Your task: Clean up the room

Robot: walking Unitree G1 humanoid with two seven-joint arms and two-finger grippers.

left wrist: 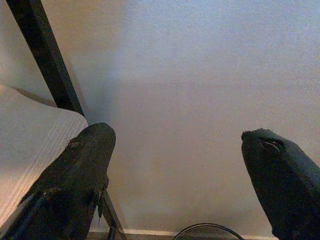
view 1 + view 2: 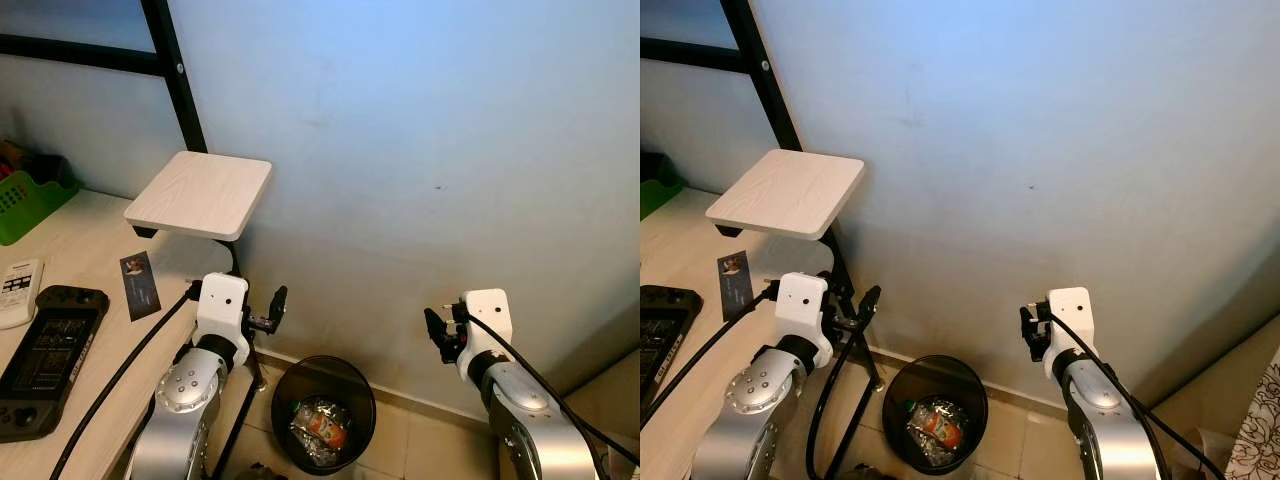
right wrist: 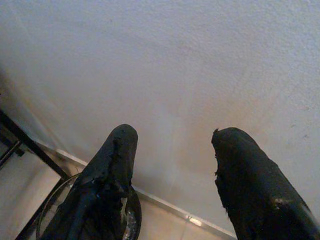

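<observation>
A black trash bin (image 2: 327, 361) stands on the floor against the wall, with crumpled foil wrappers and an orange packet (image 2: 320, 424) inside. My left gripper (image 2: 273, 308) hovers above and to the left of the bin, beside the desk edge. It is open and holds nothing, its fingers wide apart in the left wrist view (image 1: 177, 135). My right gripper (image 2: 437, 332) hangs above and to the right of the bin, near the wall. It is open too, with nothing between its fingers (image 3: 175, 132). The bin's rim (image 3: 134, 216) shows just below them.
A light wooden desk (image 2: 90, 250) lies at my left, carrying a black handheld game console (image 2: 45, 355), a white remote (image 2: 18, 290), a dark card (image 2: 140, 285) and a green basket (image 2: 25, 195). A small raised wooden shelf (image 2: 200, 193) stands on a black frame (image 2: 175, 75). The wall is close ahead.
</observation>
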